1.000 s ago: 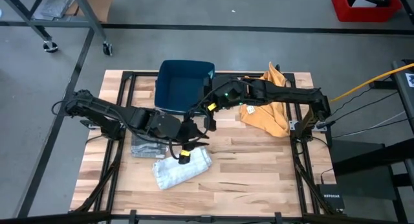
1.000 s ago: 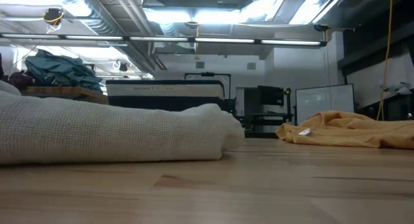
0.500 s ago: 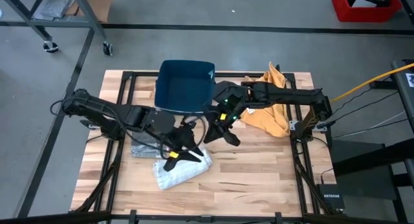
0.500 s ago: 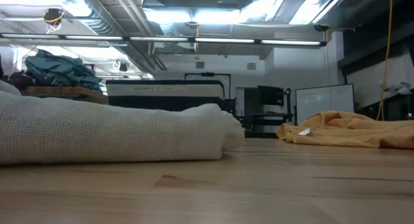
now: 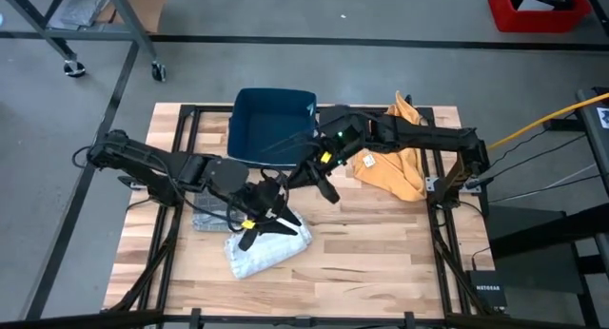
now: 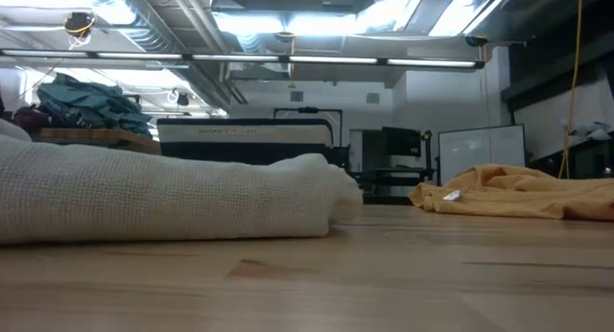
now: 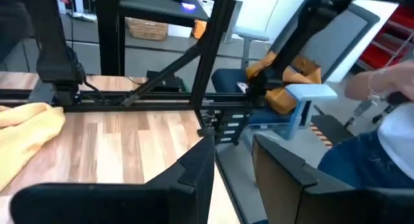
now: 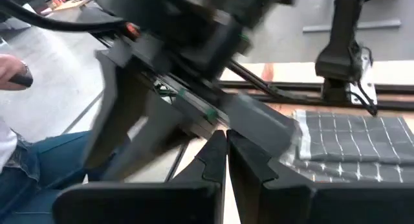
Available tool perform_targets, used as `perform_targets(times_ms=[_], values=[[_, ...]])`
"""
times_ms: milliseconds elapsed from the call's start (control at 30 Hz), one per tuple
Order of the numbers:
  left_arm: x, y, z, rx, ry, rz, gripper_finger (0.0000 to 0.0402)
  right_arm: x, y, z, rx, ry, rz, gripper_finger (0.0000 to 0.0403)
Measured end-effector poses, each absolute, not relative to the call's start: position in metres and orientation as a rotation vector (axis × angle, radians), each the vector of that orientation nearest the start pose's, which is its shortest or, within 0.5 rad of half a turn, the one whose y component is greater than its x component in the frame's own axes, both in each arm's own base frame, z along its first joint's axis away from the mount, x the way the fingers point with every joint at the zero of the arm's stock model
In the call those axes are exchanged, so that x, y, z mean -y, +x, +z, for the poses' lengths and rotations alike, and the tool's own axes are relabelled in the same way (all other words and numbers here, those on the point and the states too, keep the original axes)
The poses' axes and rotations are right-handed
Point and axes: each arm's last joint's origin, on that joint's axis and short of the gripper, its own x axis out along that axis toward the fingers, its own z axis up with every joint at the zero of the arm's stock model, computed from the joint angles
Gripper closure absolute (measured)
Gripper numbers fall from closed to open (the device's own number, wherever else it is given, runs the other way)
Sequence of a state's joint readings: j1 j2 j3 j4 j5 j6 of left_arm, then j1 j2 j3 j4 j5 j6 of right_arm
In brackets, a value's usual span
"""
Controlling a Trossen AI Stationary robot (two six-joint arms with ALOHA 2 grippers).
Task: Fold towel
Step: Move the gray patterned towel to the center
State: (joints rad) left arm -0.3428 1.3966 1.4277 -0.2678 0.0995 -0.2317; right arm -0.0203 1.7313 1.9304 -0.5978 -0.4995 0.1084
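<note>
The folded whitish towel [image 5: 269, 247] lies flat on the table's near-left part; in the low view the towel [image 6: 163, 198] fills the left side. My left gripper [image 5: 264, 222] hovers over the towel's far edge with its fingers open, and the left wrist view shows the left gripper [image 7: 233, 141] empty and pointing level toward the table's right. My right gripper [image 5: 321, 183] hangs between the towel's far side and the blue bin. Its fingers are shut and empty in the right wrist view [image 8: 226, 144].
A blue bin [image 5: 271, 127] stands at the far edge, and a crumpled yellow cloth [image 5: 395, 163] lies at the far right. A folded grey checked towel [image 5: 211, 215] lies left of the white one. A person's legs and hand [image 7: 381, 101] show beyond the table.
My right gripper swung toward the near edge, then drew back toward the far edge and the blue bin. My left gripper shifted slightly and turned above the towel. The towel itself has stayed as it was.
</note>
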Motion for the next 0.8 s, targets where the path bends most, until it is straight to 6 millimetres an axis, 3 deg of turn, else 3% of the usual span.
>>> perform_targets(times_ms=[167, 367, 500, 633, 800], values=[[0.103, 0.264, 0.42, -0.305, -0.173, -0.347, 0.0304, 0.01, 0.346, 0.458, -0.39, 0.21, 0.384, 0.0381], [0.083, 0.197, 0.457, -0.172, -0.094, -0.184, 0.0304, 0.016, 0.277, 0.501, -0.305, 0.173, 0.253, 0.0381], [0.072, 0.16, 0.467, -0.148, -0.048, -0.146, 0.0304, 0.012, 0.224, 0.519, -0.288, 0.129, 0.217, 0.0381], [0.064, 0.14, 0.462, -0.177, -0.018, -0.092, 0.0304, 0.008, 0.18, 0.516, -0.289, 0.129, 0.211, 0.0381], [0.059, 0.133, 0.437, -0.214, -0.017, -0.028, 0.0304, 0.006, 0.143, 0.489, -0.212, 0.168, 0.161, 0.0381]])
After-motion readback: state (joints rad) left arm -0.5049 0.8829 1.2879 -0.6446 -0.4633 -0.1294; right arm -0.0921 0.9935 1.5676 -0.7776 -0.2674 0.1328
